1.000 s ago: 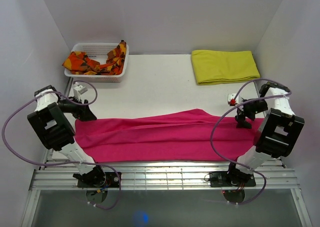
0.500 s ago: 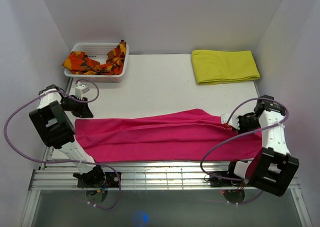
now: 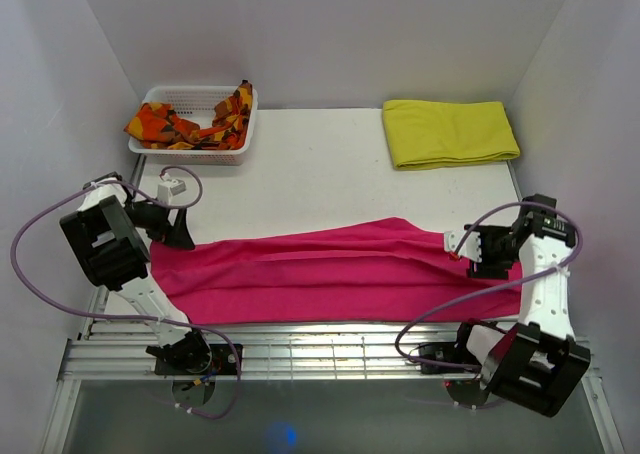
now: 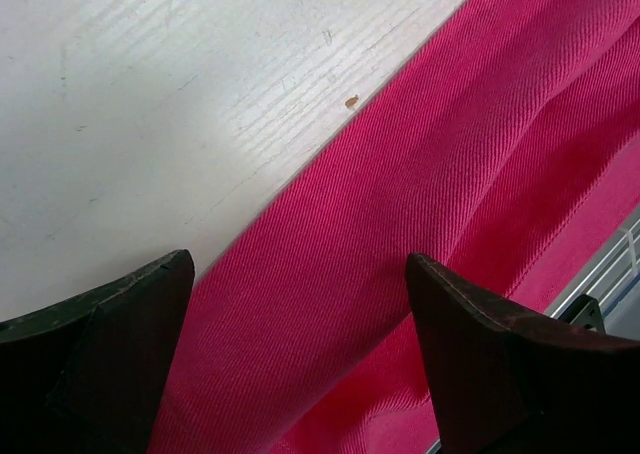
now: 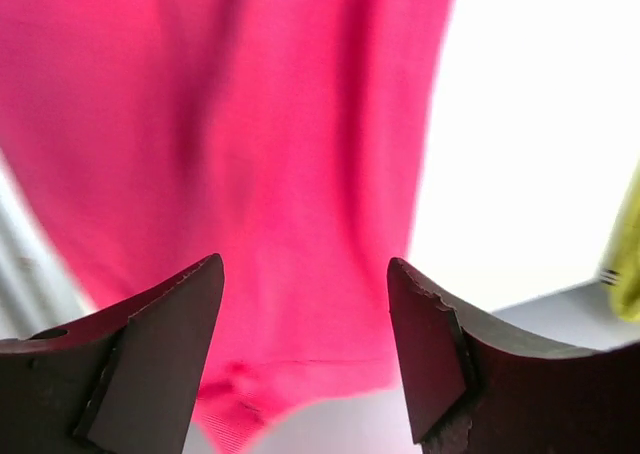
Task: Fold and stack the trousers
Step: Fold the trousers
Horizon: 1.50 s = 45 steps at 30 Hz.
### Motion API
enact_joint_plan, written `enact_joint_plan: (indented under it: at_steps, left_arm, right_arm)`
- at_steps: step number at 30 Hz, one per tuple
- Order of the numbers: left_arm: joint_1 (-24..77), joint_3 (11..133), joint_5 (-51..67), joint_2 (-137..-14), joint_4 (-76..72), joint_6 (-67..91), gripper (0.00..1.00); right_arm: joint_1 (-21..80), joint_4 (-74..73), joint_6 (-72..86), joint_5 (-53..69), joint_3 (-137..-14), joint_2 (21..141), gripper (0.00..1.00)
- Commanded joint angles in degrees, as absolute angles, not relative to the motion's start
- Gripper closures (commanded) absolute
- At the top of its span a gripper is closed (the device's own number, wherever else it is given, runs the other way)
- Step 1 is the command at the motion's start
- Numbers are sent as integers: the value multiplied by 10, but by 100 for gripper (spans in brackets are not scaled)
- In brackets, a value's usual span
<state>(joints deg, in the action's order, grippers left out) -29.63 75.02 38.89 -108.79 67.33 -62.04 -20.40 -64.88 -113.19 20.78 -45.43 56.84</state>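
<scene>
Trousers (image 3: 330,269) lie spread lengthwise along the near edge of the worktop (image 3: 330,179), lightly creased. Left tool (image 4: 298,264) is spread wide above their left end and holds nothing; right tool (image 5: 305,264) is likewise wide and empty above their right end. At the far left corner a basket (image 3: 190,156) holds an orange patterned cloth (image 3: 175,126); a folded yellow cloth (image 3: 450,132) lies at the far right corner.
</scene>
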Motion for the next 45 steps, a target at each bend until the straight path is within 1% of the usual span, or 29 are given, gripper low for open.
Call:
enact_joint_plan:
  at_steps: [1,2,5,7,8,9,10,11,12,13,14,15,16,17,20,24,25,26,29,33,37,38,39,40,42,43,45]
  left_arm:
    - [-284,733,376,-1081,668,-642,2]
    - [-283,716,372,-1081,661,-643,2]
    - [-284,708,362,-1091,650,-645,2]
    - [-283,703,365,-1103,650,-649,5]
    - [-280,700,366,-1107,648,-653,8]
    - [-279,692,364,-1114,639,-654,16]
    - [-273,688,359,-1117,635,-653,19]
    - [-272,686,357,-1121,630,-650,23]
    - [-272,687,358,-1124,615,-643,39]
    - [-271,695,358,-1136,612,-636,49]
    - [-271,704,363,-1144,613,-630,60]
    - [-271,714,366,-1154,612,-615,73]
    - [-271,737,369,-1171,613,-608,94]
    - [-271,748,377,-1179,612,-602,100]
    - [-271,803,400,-1211,604,-569,100]
    - [-271,896,420,-1267,592,-506,100]
    - [-271,915,420,-1277,589,-482,100]
    - [-271,948,421,-1294,585,-471,100]
    - [-271,990,413,-1313,566,-433,100]
    - [-271,1063,406,-1346,548,-397,100]
    - [-271,1079,396,-1346,506,-349,100]
    - [-271,1085,400,-1343,503,-344,93]
    - [-272,1093,408,-1338,509,-346,83]
    - [-272,1111,415,-1324,517,-352,63]
    - [-272,1145,431,-1311,575,-401,47]
    - [-272,1180,432,-1297,597,-422,36]
    - [-273,1208,428,-1278,661,-475,27]
  right_arm:
    - [-208,-659,-1169,258,-548,651,28]
    - [-211,-665,-1156,254,-571,663,26]
    - [-225,-654,-1160,247,-584,683,24]
    - [-228,-635,-1137,256,-585,693,24]
    - [-229,-621,-1118,263,-588,701,24]
    - [-229,-607,-1099,269,-599,713,24]
    - [-229,-606,-1053,277,-610,745,25]
    - [-229,-606,-1027,282,-622,764,29]
    - [-229,-604,-1001,281,-646,788,31]
    - [-228,-606,-958,276,-656,835,32]
    - [-228,-612,-942,270,-667,858,36]
    - [-229,-621,-929,258,-676,880,37]
    - [-228,-626,-921,250,-685,913,38]
    - [-228,-626,-919,245,-683,922,40]
    - [-219,-583,-905,233,-653,942,40]
    - [-193,-518,-845,214,-644,989,47]
    - [-185,-511,-832,209,-649,1016,47]
    - [-182,-492,-819,207,-663,1028,49]
    - [-168,-454,-770,192,-691,1070,50]
    - [-140,-400,-709,183,-732,1103,49]
    - [-107,-383,-648,178,-795,1147,48]
    - [-105,-395,-644,180,-809,1151,48]
    - [-103,-409,-645,191,-829,1151,46]
    - [-103,-435,-652,194,-833,1141,43]
    - [-105,-462,-674,206,-834,1117,41]
    - [-112,-494,-691,214,-831,1087,39]
    - [-120,-526,-728,228,-831,1056,36]
